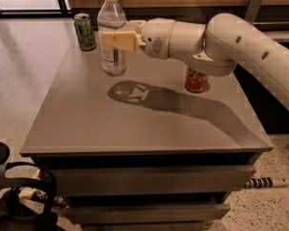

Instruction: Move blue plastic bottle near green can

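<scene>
The blue plastic bottle [112,32], clear with a white cap, is upright and held above the grey table [135,114]; its shadow lies on the tabletop below and to the right. My gripper [116,40] is shut on the bottle's middle, with the cream fingers [119,40] around it. The green can [85,32] stands at the table's far left corner, just left of the bottle and apart from it. My white arm reaches in from the right.
A red Coca-Cola can [196,80] stands on the table under my arm. A wooden wall with a metal bracket [253,6] runs behind. Black gear [19,196] lies on the floor at lower left. Drawers [144,182] sit beneath the tabletop.
</scene>
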Robot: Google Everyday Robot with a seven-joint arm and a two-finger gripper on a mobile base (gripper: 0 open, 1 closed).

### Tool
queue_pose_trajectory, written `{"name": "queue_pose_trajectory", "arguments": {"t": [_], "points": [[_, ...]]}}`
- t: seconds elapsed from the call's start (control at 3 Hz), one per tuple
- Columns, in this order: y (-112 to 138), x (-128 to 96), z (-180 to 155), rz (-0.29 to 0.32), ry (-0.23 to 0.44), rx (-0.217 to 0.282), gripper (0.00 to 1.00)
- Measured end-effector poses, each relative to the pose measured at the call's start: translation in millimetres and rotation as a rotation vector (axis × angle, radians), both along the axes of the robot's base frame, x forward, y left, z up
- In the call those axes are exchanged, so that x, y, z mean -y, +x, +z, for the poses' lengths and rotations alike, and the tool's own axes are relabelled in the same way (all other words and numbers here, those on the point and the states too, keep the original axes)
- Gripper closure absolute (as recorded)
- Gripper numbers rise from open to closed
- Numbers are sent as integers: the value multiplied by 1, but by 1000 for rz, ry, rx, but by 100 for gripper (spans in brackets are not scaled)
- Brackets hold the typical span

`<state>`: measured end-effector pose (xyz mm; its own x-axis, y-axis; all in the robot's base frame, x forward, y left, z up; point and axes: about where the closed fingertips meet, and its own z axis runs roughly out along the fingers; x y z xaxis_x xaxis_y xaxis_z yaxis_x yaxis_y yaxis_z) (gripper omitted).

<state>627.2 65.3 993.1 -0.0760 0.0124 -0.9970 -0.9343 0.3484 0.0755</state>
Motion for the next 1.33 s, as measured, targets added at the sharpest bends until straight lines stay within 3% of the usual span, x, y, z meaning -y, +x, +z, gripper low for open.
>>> {"name": "queue_pose_trajectory", "arguments": {"t": [0.33, 0.67, 1.33], "points": [[28, 13, 20, -62, -80, -62, 100], [44, 26, 27, -48, -119, -53, 100], [103, 56, 5, 29, -99, 80, 100]]}}
